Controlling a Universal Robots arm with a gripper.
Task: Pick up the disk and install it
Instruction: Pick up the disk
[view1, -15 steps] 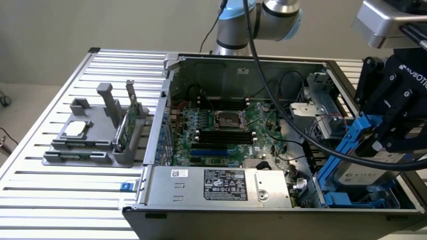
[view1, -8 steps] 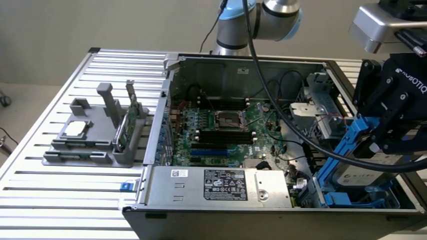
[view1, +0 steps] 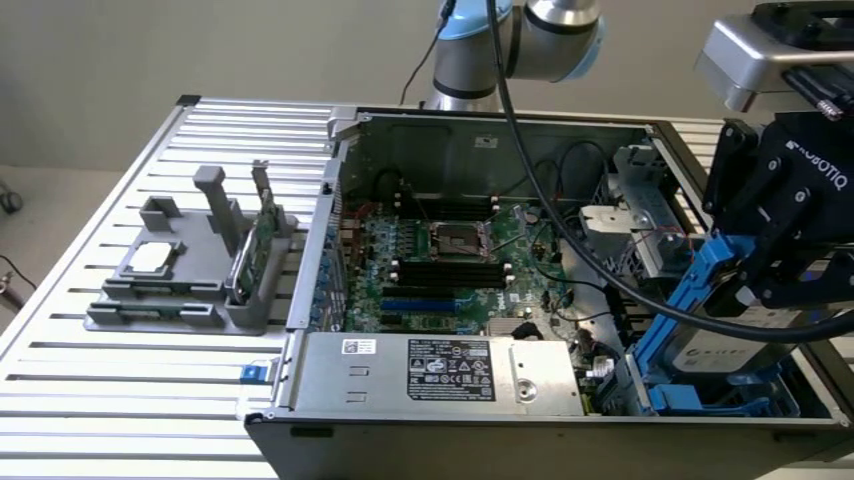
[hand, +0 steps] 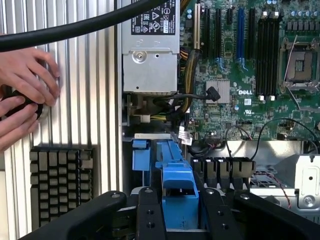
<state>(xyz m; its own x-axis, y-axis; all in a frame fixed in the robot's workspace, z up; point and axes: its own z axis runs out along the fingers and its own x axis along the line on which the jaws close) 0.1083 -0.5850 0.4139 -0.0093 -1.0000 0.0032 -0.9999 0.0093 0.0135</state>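
The disk (view1: 721, 345), a silver-grey drive with a blue carrier frame, hangs tilted over the front corner of the open computer case (view1: 467, 130) at the exterior view's right. My gripper (view1: 771, 288) is shut on its upper edge. Below it lies a blue drive bay (view1: 701, 400), and the disk's lower end reaches down close to it. In the wrist view the blue carrier of the disk (hand: 179, 187) sits clamped between my black fingers (hand: 150, 215), with my gripper (hand: 180, 217) over the bay slots beside the motherboard (hand: 250, 75).
The power supply (view1: 447, 367) fills the case's front. A thick black cable (view1: 627, 290) runs across the case to my wrist. A grey fixture (view1: 180, 285) at the exterior view's left holds a small silver chip (view1: 154, 255) and a green card (view1: 263, 245). A person's hands (hand: 22, 95) and a keyboard (hand: 60, 182) lie outside the case.
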